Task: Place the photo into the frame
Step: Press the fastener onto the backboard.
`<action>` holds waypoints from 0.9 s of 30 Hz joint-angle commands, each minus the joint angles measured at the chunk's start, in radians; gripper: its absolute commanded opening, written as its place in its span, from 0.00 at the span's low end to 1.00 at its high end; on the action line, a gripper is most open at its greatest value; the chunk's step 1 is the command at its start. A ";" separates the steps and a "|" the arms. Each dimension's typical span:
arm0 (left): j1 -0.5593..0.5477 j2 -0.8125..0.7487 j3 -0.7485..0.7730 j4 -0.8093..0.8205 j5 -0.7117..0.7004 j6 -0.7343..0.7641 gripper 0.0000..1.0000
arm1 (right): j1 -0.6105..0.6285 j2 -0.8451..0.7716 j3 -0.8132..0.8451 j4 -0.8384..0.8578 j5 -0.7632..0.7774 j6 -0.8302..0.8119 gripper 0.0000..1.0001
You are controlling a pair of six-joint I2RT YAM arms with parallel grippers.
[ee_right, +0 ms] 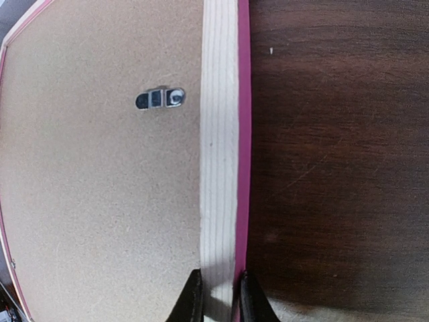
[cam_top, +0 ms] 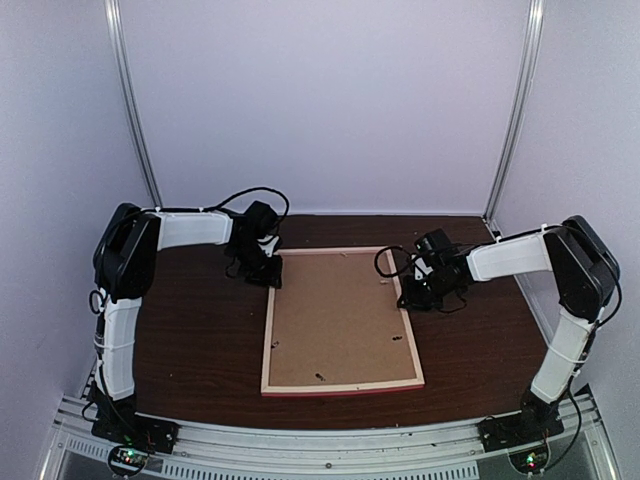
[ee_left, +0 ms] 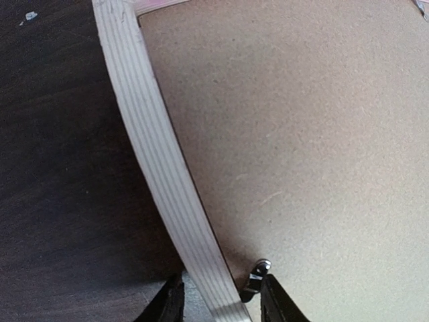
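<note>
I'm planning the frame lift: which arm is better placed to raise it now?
Likely right. The right pincer clamps the frame by its right rail; the left pincer only straddles the left rail, jaws not yet closed.

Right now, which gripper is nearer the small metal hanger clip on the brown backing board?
Left. The right gripper grips the pink wooden frame; the left gripper straddles the opposite rail, near the clip.

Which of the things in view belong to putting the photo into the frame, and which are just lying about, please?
Job: the frame, face down; the backing board in it; right gripper clamped on its right rail; left gripper astride its left rail. The photo itself is not visible.
Bystander: the table underneath.
</note>
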 commanded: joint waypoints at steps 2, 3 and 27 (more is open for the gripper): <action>0.006 0.022 -0.020 0.037 -0.029 0.031 0.36 | 0.005 0.050 -0.050 -0.071 0.013 -0.008 0.13; 0.006 0.022 -0.020 0.042 -0.026 0.040 0.35 | 0.006 0.050 -0.051 -0.071 0.013 -0.008 0.13; 0.007 -0.030 -0.062 0.097 0.097 0.161 0.50 | 0.006 0.039 -0.080 -0.048 0.008 -0.006 0.12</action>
